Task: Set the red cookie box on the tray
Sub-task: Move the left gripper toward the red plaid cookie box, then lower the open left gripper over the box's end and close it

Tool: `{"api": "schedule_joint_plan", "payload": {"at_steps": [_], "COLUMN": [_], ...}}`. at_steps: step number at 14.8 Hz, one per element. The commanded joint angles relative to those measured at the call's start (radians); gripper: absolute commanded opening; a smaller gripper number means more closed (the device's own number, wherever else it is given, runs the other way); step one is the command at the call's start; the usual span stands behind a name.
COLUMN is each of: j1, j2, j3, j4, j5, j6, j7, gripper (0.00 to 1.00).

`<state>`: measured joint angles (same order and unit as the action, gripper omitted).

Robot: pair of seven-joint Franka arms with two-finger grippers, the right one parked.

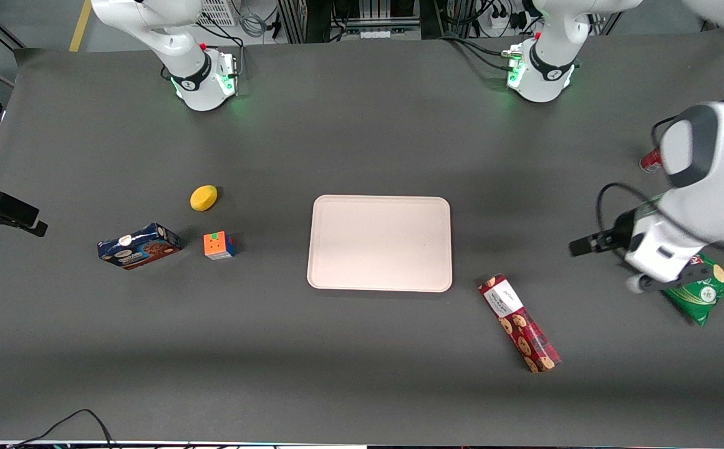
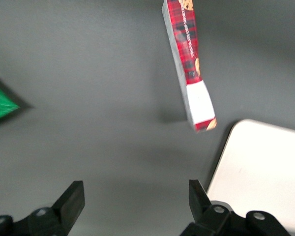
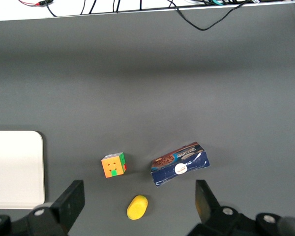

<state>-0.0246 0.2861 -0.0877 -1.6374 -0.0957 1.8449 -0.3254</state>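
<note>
The red cookie box (image 1: pixel 519 322) lies flat on the grey table, beside the tray's near corner and toward the working arm's end, its white label end closest to the tray. The pale pinkish-beige tray (image 1: pixel 379 243) sits in the middle of the table with nothing on it. My left gripper (image 1: pixel 584 247) hovers above the table, farther toward the working arm's end than the box and apart from it. In the left wrist view the gripper (image 2: pixel 135 189) is open and holds nothing, with the box (image 2: pixel 189 64) and a tray corner (image 2: pixel 265 167) ahead of it.
A green snack bag (image 1: pixel 704 293) lies under the working arm and a red bottle (image 1: pixel 650 160) stands farther back. Toward the parked arm's end are a dark-blue cookie box (image 1: pixel 138 245), a colour cube (image 1: pixel 219 245) and a yellow lemon (image 1: pixel 203 197).
</note>
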Motion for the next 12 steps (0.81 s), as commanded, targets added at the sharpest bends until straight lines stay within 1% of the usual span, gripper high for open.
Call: {"api": "schedule_joint_plan", "payload": {"at_steps": [1,2,7,9,12], "j1": [-0.061,-0.081,-0.127,-0.165,-0.187], "j2": [0.106,0.135,0.278,0.335,0.396], "j3": [0.006,0.008,0.023,0.072,0.089], "j4": [0.034,0.034,0.034,0.037,0.072], "j5": [-0.010,-0.006,0.004,0.004,-0.002], "j6": [0.129,0.198,0.388,0.471,0.507], "j7": [-0.205,-0.227,-0.291,-0.290,-0.294], "gripper": [0.95,0.99,0.99,0.99,0.98]}}
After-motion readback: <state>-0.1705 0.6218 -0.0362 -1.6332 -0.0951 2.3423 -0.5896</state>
